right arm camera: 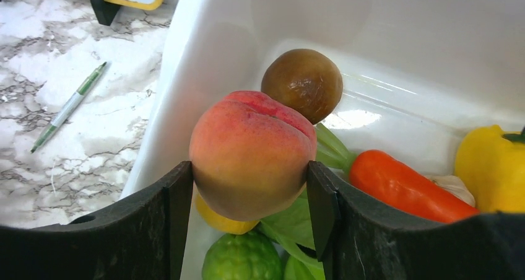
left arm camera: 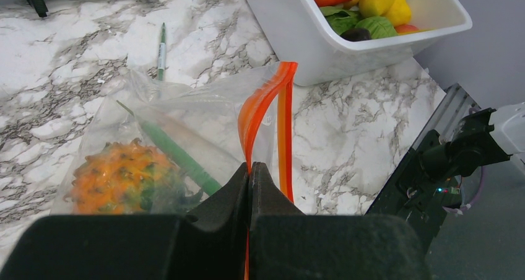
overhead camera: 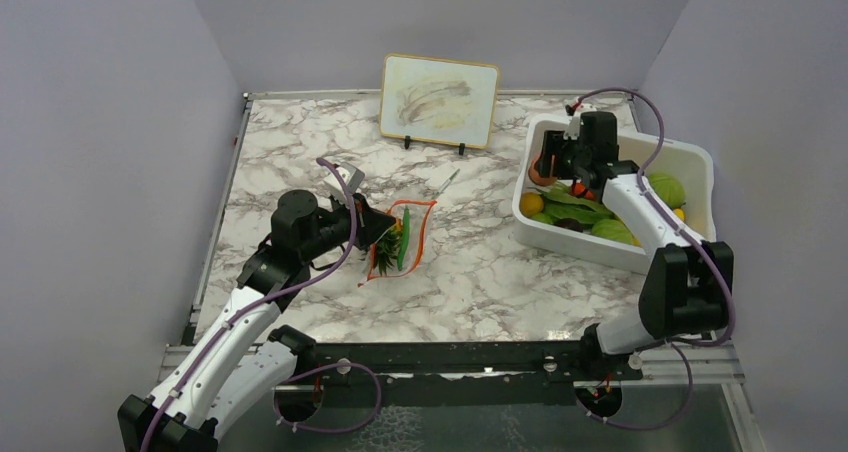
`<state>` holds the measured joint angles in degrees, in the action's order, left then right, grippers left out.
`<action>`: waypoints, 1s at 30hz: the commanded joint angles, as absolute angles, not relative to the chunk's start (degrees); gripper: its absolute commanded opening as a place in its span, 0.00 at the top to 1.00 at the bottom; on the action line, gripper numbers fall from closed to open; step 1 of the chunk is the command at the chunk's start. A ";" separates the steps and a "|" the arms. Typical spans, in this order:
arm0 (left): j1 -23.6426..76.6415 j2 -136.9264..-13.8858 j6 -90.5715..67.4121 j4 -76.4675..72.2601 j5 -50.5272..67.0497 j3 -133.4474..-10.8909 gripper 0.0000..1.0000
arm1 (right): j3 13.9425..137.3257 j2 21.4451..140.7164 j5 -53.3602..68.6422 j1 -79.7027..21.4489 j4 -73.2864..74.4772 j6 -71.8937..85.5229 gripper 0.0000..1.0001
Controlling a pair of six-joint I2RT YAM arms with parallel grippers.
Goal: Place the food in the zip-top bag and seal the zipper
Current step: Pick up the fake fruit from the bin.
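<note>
The zip-top bag (overhead camera: 400, 240) is held up over the marble table, a spiky orange pineapple (left arm camera: 117, 178) and a green pod (left arm camera: 176, 153) inside it. My left gripper (left arm camera: 250, 168) is shut on the zipper (left arm camera: 263, 103), pinching one red-orange strip so the mouth stands apart. In the white bin (overhead camera: 690, 157) my right gripper (right arm camera: 247, 175) is shut on a peach (right arm camera: 252, 153), both pads touching its sides. Around it lie more food: a brown round fruit (right arm camera: 302, 83), a red pepper (right arm camera: 405, 187), a yellow pepper (right arm camera: 492, 168), green leaves and a green knobbly fruit (right arm camera: 241, 258).
A thin green-and-grey pen (overhead camera: 445, 180) lies on the table between bag and bin. A framed board (overhead camera: 440, 100) stands at the back wall. The bin's near wall (left arm camera: 309, 44) rises just right of the bag. Grey walls enclose the table.
</note>
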<state>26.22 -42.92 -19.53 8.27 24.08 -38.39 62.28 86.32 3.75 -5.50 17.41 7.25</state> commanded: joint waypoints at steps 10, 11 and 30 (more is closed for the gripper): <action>26.10 -43.12 -18.98 7.63 23.92 -38.17 1.00 | 62.25 70.04 3.70 -6.19 25.50 7.91 0.52; 26.11 -43.07 -18.98 7.59 23.83 -38.09 1.00 | 62.38 68.91 4.54 -6.26 26.06 7.79 0.52; 26.10 -43.78 -19.08 7.63 23.51 -38.10 1.00 | 61.09 60.43 17.06 -22.99 25.73 12.75 0.52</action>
<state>26.22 -43.83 -19.55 8.27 24.05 -38.39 61.52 60.58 13.93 -19.73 26.61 10.37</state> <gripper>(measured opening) 0.016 0.615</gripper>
